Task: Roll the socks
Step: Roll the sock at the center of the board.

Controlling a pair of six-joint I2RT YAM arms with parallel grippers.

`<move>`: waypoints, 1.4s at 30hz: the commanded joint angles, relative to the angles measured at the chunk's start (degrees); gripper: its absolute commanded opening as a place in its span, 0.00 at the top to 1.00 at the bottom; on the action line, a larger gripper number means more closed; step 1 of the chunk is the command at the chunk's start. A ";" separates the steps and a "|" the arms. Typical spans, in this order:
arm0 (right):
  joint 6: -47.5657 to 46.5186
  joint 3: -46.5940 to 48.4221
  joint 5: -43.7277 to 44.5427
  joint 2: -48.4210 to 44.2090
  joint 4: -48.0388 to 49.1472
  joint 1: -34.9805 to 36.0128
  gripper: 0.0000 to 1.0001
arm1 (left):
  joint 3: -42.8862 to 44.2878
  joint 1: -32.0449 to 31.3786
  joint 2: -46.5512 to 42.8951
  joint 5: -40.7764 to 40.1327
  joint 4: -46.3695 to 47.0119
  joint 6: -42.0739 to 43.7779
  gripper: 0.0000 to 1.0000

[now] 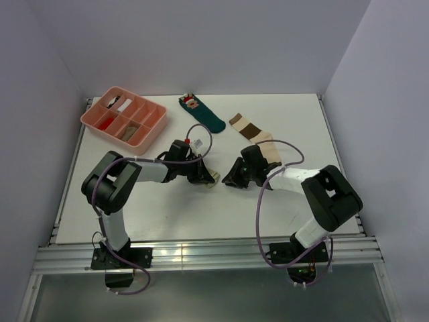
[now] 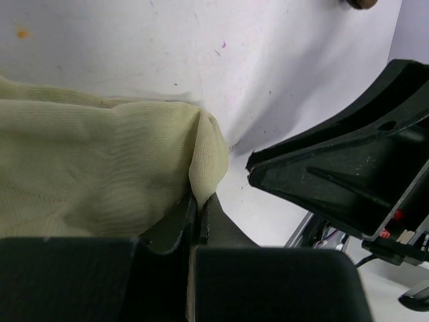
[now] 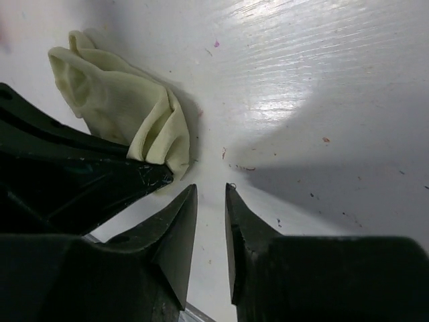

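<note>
The plain pale yellowish-tan soft fabric sock (image 2: 100, 174) is seen bunched near the middle of the white worktop (image 1: 167, 215), one edge pinched by the closed left end effector (image 2: 199, 202). The right end effector (image 3: 211, 191) is held just beside it, narrowly spread and empty. The cream fabric sock with brown and tan bands (image 1: 258, 134) is laid flat farther back.

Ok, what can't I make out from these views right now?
- Top view: the left hand covers most of the plain sock, so how far it is rolled is hidden.
- Top view: the right arm overlaps the striped sock's near end.
- Top view: the pink tray's contents are too small to identify.
- Left wrist view: the plain sock runs off the left edge.
</note>
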 commanded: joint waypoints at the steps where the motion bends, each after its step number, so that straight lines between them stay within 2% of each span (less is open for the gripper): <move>1: 1.23 0.28 -0.74 1.18 4.26 0.79 0.70 | -0.53 0.74 0.71 2.48 3.70 -2.18 0.99; 12: 0.62 3.27 -1.62 7.25 7.25 0.79 0.80 | -0.36 1.26 1.67 3.54 3.53 -1.74 0.99; 22: -0.17 5.82 -2.85 7.61 6.81 0.79 0.83 | 0.43 1.26 2.11 3.36 1.42 -0.16 0.96; 33: -0.61 7.40 -3.73 9.36 6.20 0.79 0.82 | 1.14 1.35 2.73 3.63 0.80 0.10 0.83; 37: -0.70 8.02 -4.69 10.15 6.55 0.79 0.82 | 1.66 1.26 2.73 3.45 0.02 0.54 0.72; 40: -1.14 8.80 -4.96 10.50 6.11 0.87 0.82 | 1.84 1.35 2.82 3.10 -0.51 0.98 0.59; 42: -1.58 9.16 -5.13 10.77 5.94 0.88 0.82 | 1.93 1.26 2.99 3.10 -0.77 1.16 0.57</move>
